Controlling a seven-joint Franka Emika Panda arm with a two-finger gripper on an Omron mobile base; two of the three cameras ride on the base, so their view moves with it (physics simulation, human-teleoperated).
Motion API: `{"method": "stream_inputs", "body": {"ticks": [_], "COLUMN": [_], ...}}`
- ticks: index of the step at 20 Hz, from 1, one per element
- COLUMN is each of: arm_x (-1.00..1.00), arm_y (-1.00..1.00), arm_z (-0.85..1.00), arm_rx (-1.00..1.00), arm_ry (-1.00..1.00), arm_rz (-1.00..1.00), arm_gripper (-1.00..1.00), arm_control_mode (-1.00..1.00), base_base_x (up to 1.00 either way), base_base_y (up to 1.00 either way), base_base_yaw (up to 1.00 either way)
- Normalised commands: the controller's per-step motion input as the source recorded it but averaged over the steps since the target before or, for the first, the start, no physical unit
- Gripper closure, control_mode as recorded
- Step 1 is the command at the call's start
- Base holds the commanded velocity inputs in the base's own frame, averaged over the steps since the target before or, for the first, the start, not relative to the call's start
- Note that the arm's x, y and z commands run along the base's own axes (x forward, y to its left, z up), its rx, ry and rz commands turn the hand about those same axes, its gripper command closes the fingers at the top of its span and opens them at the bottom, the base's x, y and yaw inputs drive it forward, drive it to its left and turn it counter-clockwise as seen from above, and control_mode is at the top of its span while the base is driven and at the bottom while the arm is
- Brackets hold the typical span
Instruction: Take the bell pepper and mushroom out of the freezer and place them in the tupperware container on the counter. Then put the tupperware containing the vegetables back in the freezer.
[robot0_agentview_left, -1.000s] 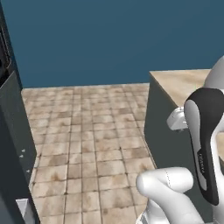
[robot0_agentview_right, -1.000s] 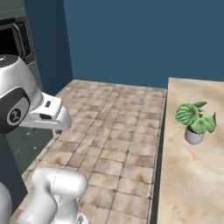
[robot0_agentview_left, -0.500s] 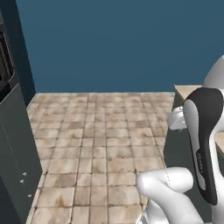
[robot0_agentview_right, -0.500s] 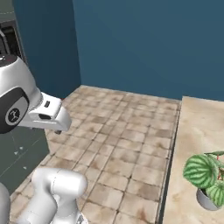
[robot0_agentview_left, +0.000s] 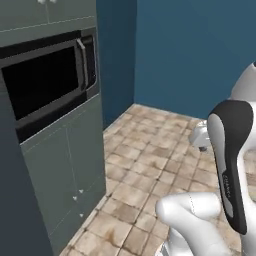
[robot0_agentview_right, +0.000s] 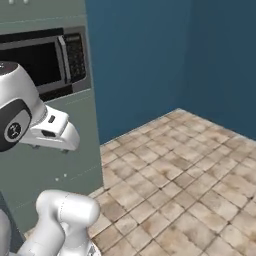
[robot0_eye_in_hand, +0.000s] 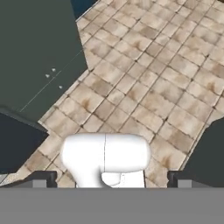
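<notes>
My gripper is open; its two dark fingertips stand far apart at the bottom of the hand view, with nothing held between them. It points down over the tiled floor. The hand juts forward from the raised arm, in front of a cabinet, and its pale end sticks out beside the dark forearm. The bell pepper, mushroom and tupperware container are all out of view.
A tall grey-green cabinet with a built-in black microwave stands on the left, also seen as cabinet and microwave. Blue walls meet in a corner behind. A dark panel fills the near left.
The whole picture has swung: the camera has turned left. The counter and potted plant slid out on the right, and the microwave cabinet came in. The arm holds the same pose.
</notes>
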Motion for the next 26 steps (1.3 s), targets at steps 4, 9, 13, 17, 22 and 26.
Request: {"method": "stream_inputs", "body": {"ticks": [4,9,13,17,22,26], "arm_x": [0.00,0.00,0.00,0.00,0.00,0.00], "arm_y": [0.00,0.00,0.00,0.00,0.00,0.00], "arm_z": [0.00,0.00,0.00,0.00,0.00,0.00], "arm_rx": [0.00,0.00,0.00,0.00,0.00,0.00], "arm_ry": [0.00,0.00,0.00,0.00,0.00,0.00], "arm_rz": [0.00,0.00,0.00,0.00,0.00,0.00], "arm_gripper": [-1.00,-1.00,-1.00,-1.00,-1.00,-1.00], "arm_control_mode": [1.00,1.00,1.00,1.00,1.00,1.00], "base_base_x": [0.54,0.39,0.24,0.08,0.15,0.21], "base_base_y": [0.00,0.00,0.04,0.09,0.42,0.50], "base_base_yaw": [0.83,0.86,0.86,0.75,0.31,0.01]}}
